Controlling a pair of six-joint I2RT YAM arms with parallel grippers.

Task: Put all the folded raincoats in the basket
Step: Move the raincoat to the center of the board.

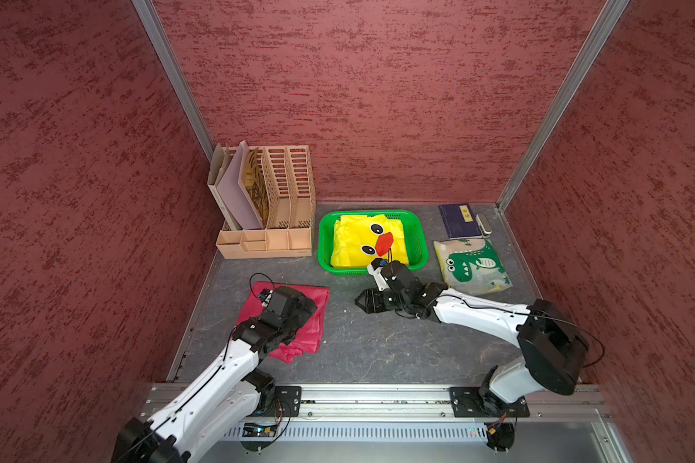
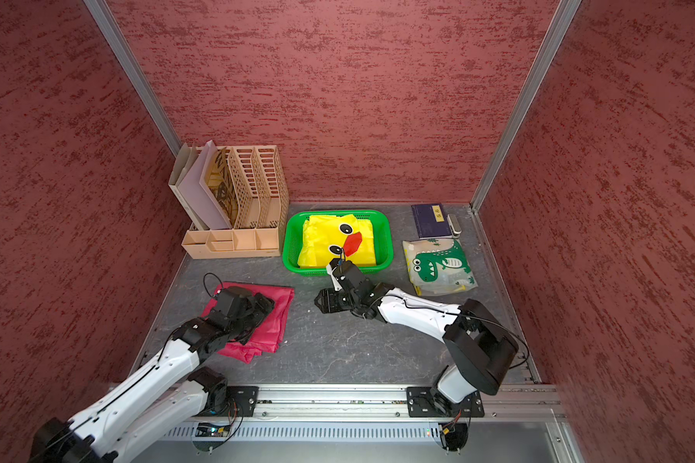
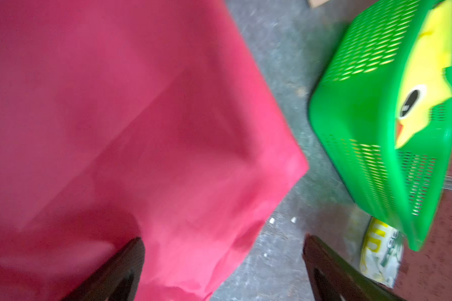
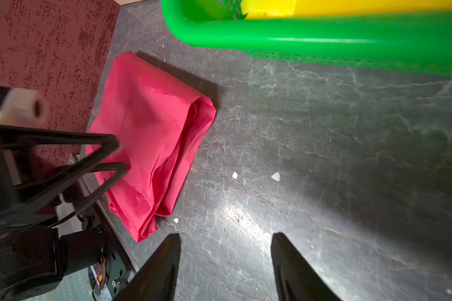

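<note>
Two robot arms reach from a metal rail point(image 1: 378, 395) across a grey table point(image 1: 378, 348), both pincers open and empty.
Much of the folded red raincoat point(image 1: 321, 316) is covered by the left arm point(image 1: 233, 360) in both top views, and the left wrist view is blurred. The left pincer point(image 3: 223, 238) hangs wide open just above it; contact cannot be told. A yellow duck raincoat point(image 1: 356, 240) lies inside the green basket point(image 1: 325, 240), whose near rim is partly hidden by the right arm point(image 1: 478, 316). The right pincer point(image 4: 226, 235), fingers apart over bare table, sits just outside the basket's near rim. A tan file rack point(image 1: 281, 192) stands left of the basket; a dinosaur pouch point(image 1: 472, 262), a blue book point(image 1: 456, 220) and a small pale object point(image 1: 484, 226), too small to identify, lie to its right.
</note>
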